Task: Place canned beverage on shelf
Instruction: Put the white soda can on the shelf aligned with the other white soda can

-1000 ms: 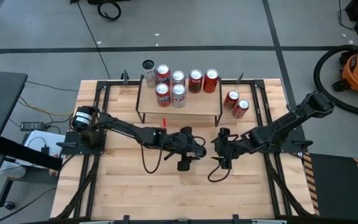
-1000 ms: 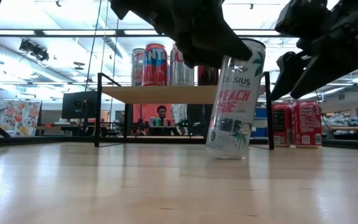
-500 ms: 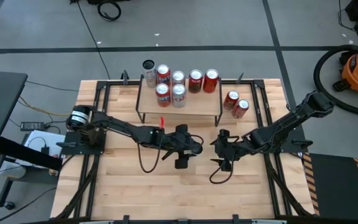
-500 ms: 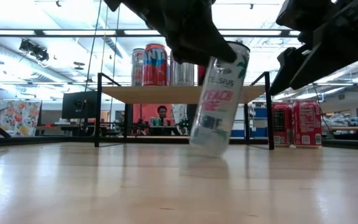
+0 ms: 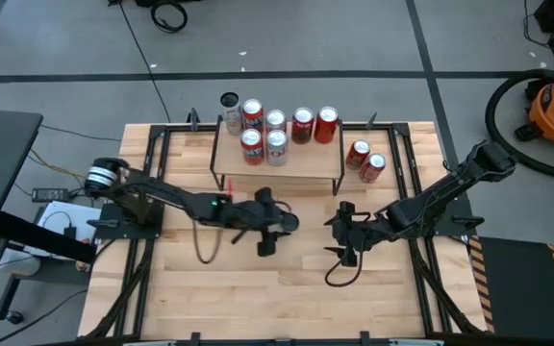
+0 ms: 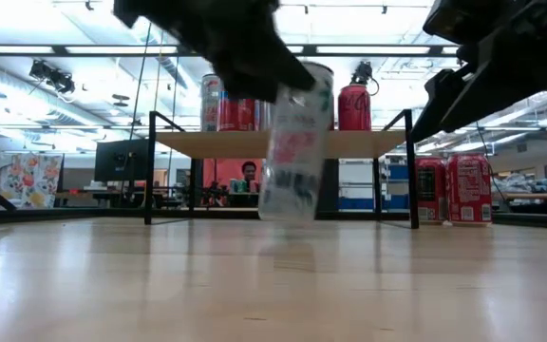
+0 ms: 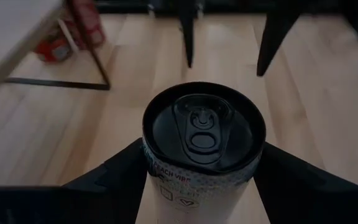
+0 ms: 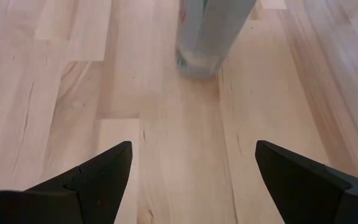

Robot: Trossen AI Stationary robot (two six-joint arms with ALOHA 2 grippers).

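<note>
Pincer fingers of your left arm (image 7: 201, 186) pinch the tall white can (image 7: 202, 146) just under its dark lid, holding it tilted and clear of the wooden surface (image 6: 273, 285), in front of the shelf (image 5: 277, 159). You see seven cans (image 5: 275, 120) upright on that shelf and two red cans (image 5: 365, 160) beside it. Your right pincer (image 8: 188, 180) hangs spread and empty, nearby.

One shelf (image 5: 301, 160) holds seven cans (image 5: 276, 121). Two red cans (image 5: 365, 160) stand beside it, one white can (image 6: 295, 142) is held. Two grippers.
</note>
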